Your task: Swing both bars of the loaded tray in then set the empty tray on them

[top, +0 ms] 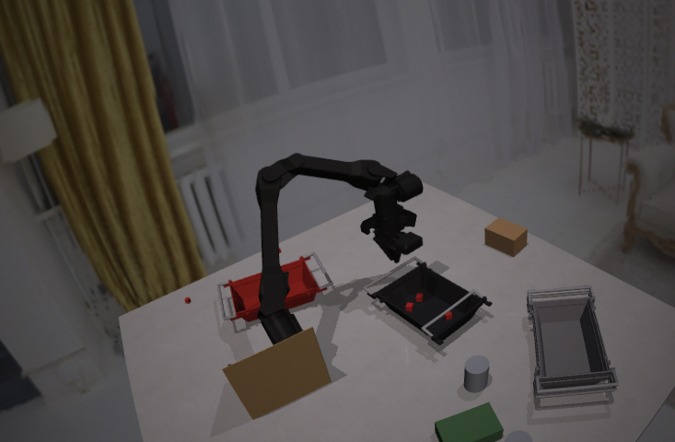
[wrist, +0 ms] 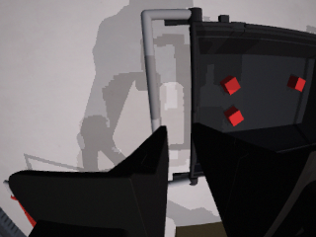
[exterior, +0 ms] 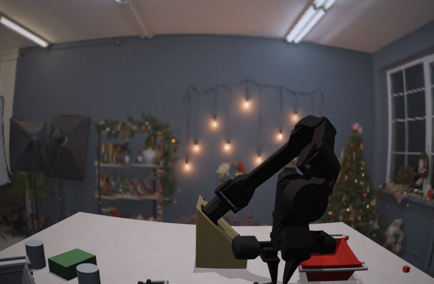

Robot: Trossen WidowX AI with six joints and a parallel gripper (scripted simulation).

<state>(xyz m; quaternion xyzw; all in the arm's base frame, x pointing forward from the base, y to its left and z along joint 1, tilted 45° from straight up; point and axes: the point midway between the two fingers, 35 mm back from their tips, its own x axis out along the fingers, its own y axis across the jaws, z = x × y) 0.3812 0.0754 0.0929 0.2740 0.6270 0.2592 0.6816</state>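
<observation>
The black tray [top: 402,317] [wrist: 195,74] holds red blocks [top: 409,307] [wrist: 230,85]. One wire bar [top: 459,301] lies in across its top near the right end. Its other wire bar [top: 390,273] [wrist: 149,54] is out over the left end. My gripper [top: 395,258] [exterior: 279,279] [wrist: 180,130] points down above the tray's left end, slightly open with nothing between the fingers. In the wrist view the fingertips flank the space between outer bar and rim; the near part of that bar is hidden. An empty red tray [top: 244,296] [exterior: 329,275] stands left, its bars out.
A grey tray [top: 596,333] [exterior: 6,275] with several wire bars stands at the right. A grey cylinder [top: 476,373], a green block [top: 468,424] [exterior: 71,264] and an orange-brown block [top: 505,237] stand around the black tray. A loose red block [top: 187,300] [exterior: 406,268] lies beyond the red tray.
</observation>
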